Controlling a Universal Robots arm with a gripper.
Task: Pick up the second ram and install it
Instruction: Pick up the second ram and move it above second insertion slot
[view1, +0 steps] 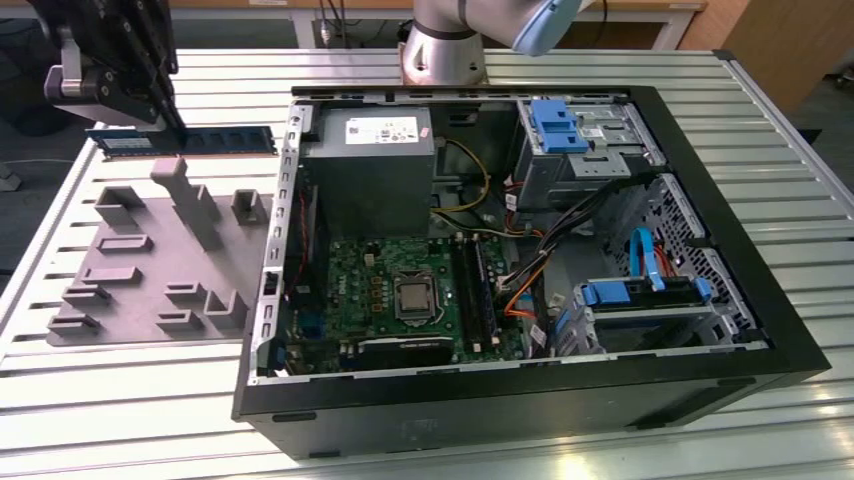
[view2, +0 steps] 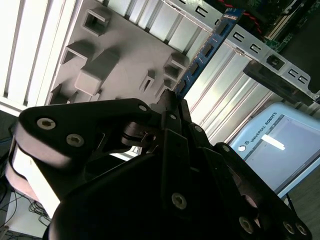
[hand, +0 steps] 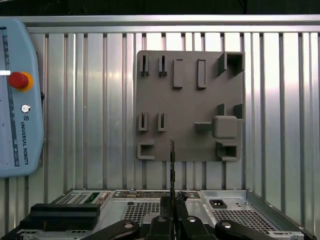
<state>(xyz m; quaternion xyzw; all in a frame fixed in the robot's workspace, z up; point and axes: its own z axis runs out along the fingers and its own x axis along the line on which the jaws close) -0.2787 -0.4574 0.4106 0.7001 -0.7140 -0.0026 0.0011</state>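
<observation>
The second ram (view1: 214, 139) is a thin dark blue-green stick with small black chips. It hangs level in the air above the far end of the grey holder plate (view1: 147, 290), at the exterior view's left. My gripper (view1: 144, 122) is shut on it near the middle. The second wrist view shows the ram (view2: 206, 49) reaching out from the black fingers (view2: 167, 107). In the first wrist view the ram (hand: 172, 162) is edge-on, rising from my gripper (hand: 172, 206) over the holder plate (hand: 190, 100).
An open computer case (view1: 534, 385) lies to the exterior view's right of the plate, with the green motherboard (view1: 387, 290) and its long black slots (view1: 475, 290) inside. A teach pendant (hand: 17, 100) lies on the slatted table (view1: 107, 400). The arm's base (view1: 447, 50) stands behind the case.
</observation>
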